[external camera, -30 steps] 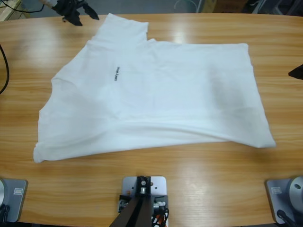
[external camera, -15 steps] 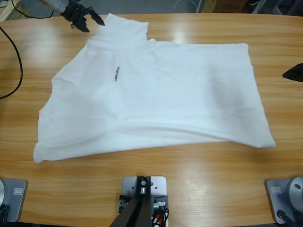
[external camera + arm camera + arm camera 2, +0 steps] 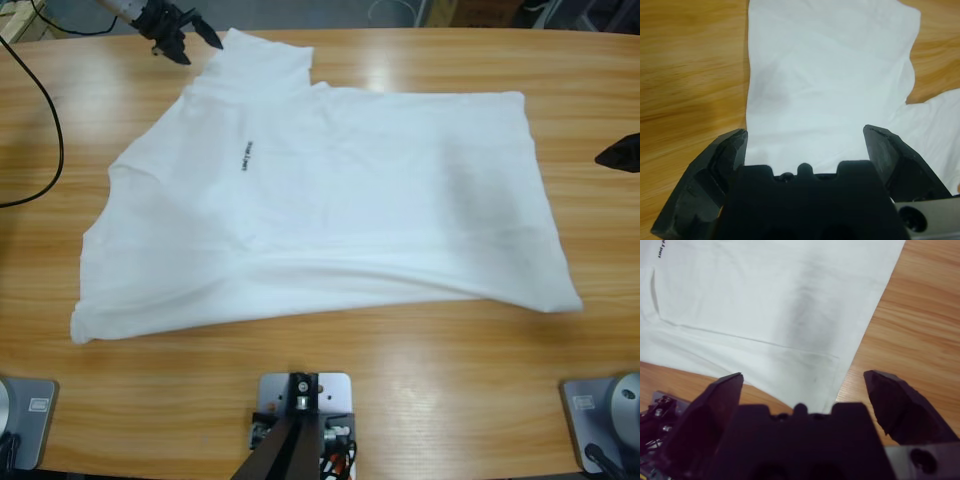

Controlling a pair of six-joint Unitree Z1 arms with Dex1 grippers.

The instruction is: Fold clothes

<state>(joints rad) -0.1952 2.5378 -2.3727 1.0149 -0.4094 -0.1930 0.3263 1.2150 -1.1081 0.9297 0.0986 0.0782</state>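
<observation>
white short-sleeved cotton t-shirt (image 3: 330, 200) lies spread on a long wooden table (image 3: 60, 120). left gripper (image 3: 190, 38) hovers unclenched beside its sleeve; right gripper (image 3: 805, 385) unclenched, empty.

t-shirt (image 3: 330, 200) flat mid-counter (image 3: 450, 380) | left gripper (image 3: 185, 38) just beside its far-left sleeve | right gripper (image 3: 622, 153) at right edge, well apart

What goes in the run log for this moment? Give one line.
stage: pre-grasp | T-shirt: spread on table | left tool: open over sleeve | right tool: open, near hem
</observation>
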